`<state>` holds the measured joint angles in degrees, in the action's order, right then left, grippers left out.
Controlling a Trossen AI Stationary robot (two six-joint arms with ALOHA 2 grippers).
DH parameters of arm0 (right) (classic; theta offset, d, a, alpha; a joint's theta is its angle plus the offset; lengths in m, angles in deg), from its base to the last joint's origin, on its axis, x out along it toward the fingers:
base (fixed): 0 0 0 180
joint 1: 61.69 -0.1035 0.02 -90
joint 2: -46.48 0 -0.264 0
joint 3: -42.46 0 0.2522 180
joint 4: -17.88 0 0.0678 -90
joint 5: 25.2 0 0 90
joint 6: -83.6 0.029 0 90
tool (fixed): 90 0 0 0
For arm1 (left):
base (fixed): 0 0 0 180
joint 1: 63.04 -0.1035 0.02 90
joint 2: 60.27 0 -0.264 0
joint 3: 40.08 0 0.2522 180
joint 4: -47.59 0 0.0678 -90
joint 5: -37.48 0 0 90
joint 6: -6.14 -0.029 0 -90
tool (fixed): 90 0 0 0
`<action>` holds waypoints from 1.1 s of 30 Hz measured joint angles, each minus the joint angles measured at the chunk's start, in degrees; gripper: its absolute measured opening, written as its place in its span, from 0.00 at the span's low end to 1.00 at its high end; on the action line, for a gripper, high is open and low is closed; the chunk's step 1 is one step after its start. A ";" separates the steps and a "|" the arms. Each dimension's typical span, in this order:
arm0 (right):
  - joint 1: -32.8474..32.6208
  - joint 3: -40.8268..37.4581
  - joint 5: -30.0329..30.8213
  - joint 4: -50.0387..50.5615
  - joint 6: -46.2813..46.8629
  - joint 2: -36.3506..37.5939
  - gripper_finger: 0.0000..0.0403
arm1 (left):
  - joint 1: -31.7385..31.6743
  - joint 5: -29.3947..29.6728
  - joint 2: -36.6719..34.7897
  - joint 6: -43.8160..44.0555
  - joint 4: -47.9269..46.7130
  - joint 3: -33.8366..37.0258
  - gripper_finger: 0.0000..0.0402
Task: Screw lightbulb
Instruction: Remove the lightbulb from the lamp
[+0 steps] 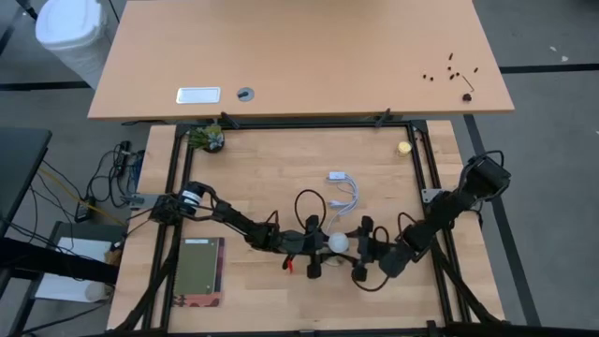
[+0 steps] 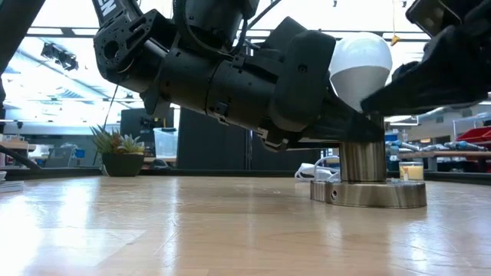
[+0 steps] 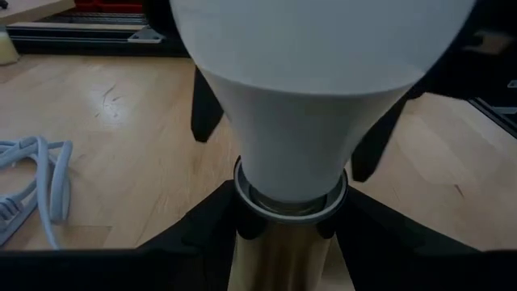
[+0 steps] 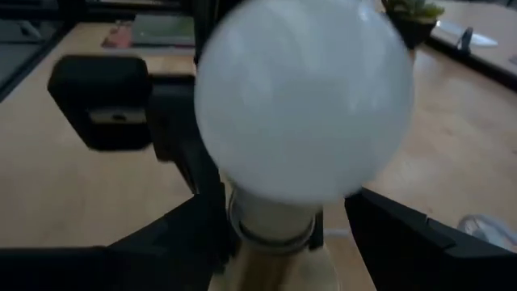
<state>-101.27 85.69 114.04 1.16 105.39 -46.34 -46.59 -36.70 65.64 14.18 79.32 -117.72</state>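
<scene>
The white frosted lightbulb (image 1: 338,243) stands upright with its neck in the brass socket stem (image 2: 362,159), which rises from the round disc base (image 2: 368,193) on the wooden table. My left gripper (image 1: 328,246) comes from the table's left, low at the stem, and is shut on it. My right gripper (image 1: 350,247) comes from the table's right, slightly higher, with a finger on each side of the bulb's tapering neck. In the left wrist view the bulb (image 3: 307,89) fills the top. In the right wrist view its globe (image 4: 303,105) does. My left gripper pinches the socket stem (image 3: 279,250) just under its rim between its two fingers (image 3: 202,238). It comes about level from the table's left. The base stays flat on the table. My right gripper is part open around the bulb's tapered neck (image 4: 271,214) just above the socket. One finger (image 4: 388,230) is on each side. It comes from the table's right, slanting slightly down. The bulb stands upright in the socket.
A coiled white cord with a small plug (image 1: 344,192) lies just beyond the socket. A tiny yellowish candle (image 1: 404,147) sits at the far right, a potted plant (image 1: 208,139) at the far left, and a green pad (image 1: 201,270) at the near left. Black frame rails (image 1: 426,168) ring the table.
</scene>
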 joint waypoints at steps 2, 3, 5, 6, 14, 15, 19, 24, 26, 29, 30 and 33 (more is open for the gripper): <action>0.38 -0.01 -0.01 -2.16 -2.09 0.01 0.66 | 0.06 0.03 0.00 0.02 0.00 0.00 0.47; 0.45 -0.01 0.00 -3.27 -3.40 0.01 0.66 | 0.06 0.03 0.00 0.04 0.00 0.00 0.47; 0.71 0.03 0.04 -3.39 -4.62 0.05 0.66 | 0.06 0.05 0.02 0.04 0.00 0.00 0.47; 0.76 0.03 0.11 -2.20 -4.66 0.05 0.66 | 0.06 0.05 0.02 0.07 -0.02 0.00 0.47; -3.97 0.07 10.66 13.67 7.42 2.87 0.64 | 0.05 0.85 0.04 0.20 -0.58 -0.02 0.47; -4.92 -0.03 12.10 15.86 8.97 3.45 0.63 | 0.07 0.91 0.04 0.18 -0.63 -0.02 0.47; -8.42 -0.01 17.38 25.41 18.21 5.37 0.61 | 0.08 0.86 0.02 0.17 -0.63 -0.02 0.47; -9.49 -0.01 17.03 29.18 24.61 5.24 0.60 | 0.08 0.82 0.02 0.03 -0.63 -0.02 0.47; -9.41 -0.01 15.71 28.38 25.16 4.93 0.60 | 0.10 0.82 0.02 -0.07 -0.63 -0.02 0.47; -9.33 -0.01 13.65 25.96 26.20 4.86 0.60 | 0.10 0.82 0.02 -0.07 -0.63 -0.02 0.47; -9.33 -0.01 12.77 24.93 26.22 4.86 0.60 | 0.10 0.80 0.02 -0.08 -0.63 -0.02 0.47; -9.05 -0.01 10.36 22.00 25.32 4.86 0.60 | 0.10 0.82 0.02 -0.09 -0.62 0.00 0.47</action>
<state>-110.32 85.68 124.41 23.16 130.71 -41.48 -46.48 -35.88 65.66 14.09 78.70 -117.72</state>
